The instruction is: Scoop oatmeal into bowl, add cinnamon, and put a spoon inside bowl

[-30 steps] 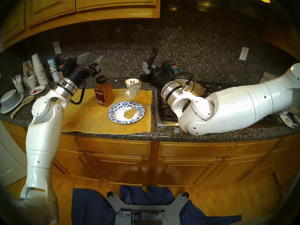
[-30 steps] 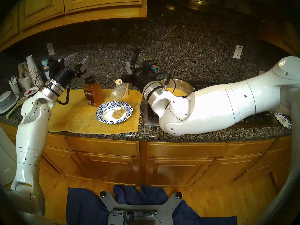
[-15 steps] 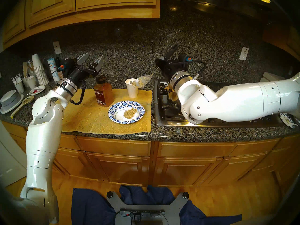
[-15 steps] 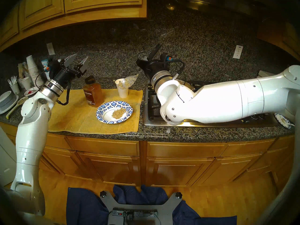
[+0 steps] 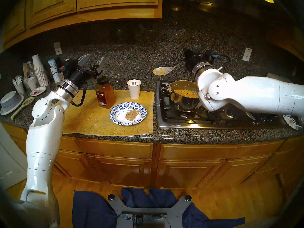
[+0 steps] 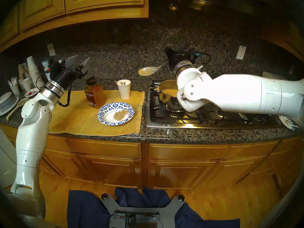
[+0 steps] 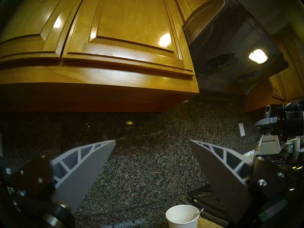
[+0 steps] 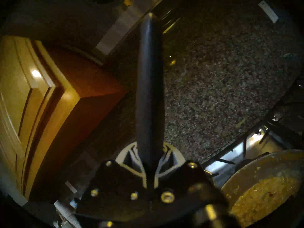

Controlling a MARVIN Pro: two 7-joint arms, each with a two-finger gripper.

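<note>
The head view shows oatmeal already in the bowl, the right hand clamped on the ladle, the left hand wide open and empty, cinnamon and spoon untouched.

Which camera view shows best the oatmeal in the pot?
The head left view: the oatmeal fills the open pot, unblocked. In the head right view the right arm covers part of it. The right wrist view shows it blurred; the left wrist view, not.

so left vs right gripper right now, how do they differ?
Left gripper is open, its fingers spread with nothing between them; right gripper is shut on the ladle, clamping its dark handle. The left one sits over the left end of the counter near the cinnamon; the right one is above the pot on the stove. Both are raised clear of the counter.
</note>
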